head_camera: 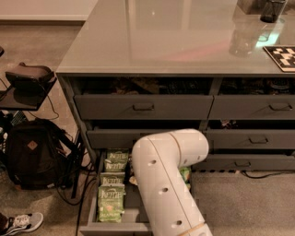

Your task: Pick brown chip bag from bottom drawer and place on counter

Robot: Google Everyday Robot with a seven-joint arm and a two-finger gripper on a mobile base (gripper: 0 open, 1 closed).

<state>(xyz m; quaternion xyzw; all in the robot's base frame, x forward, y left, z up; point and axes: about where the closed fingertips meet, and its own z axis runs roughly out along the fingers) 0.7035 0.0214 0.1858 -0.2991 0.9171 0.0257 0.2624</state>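
Note:
The bottom drawer (pixel 110 227) is pulled out at the lower left, below two tiers of shallower drawers. Several pale green Kettle bags (pixel 111 199) lie along its left side. My white arm (pixel 167 184) bends down over the drawer and covers its middle and right side. My gripper is hidden behind the arm, down inside the drawer. The brown chip bag is hidden. A bit of bright green bag (pixel 185 174) shows at the arm's right edge. The counter (pixel 161 37) spreads across the top of the view, glossy grey-green.
On the counter's far right stand a clear container (pixel 242 39), a dark cup (pixel 272 9) and a black-and-white patterned tag (pixel 282 56). A black backpack (pixel 30 154), cables (pixel 78 184), a shoe (pixel 20 222) and a dark stand (pixel 27 78) sit on the floor to the left.

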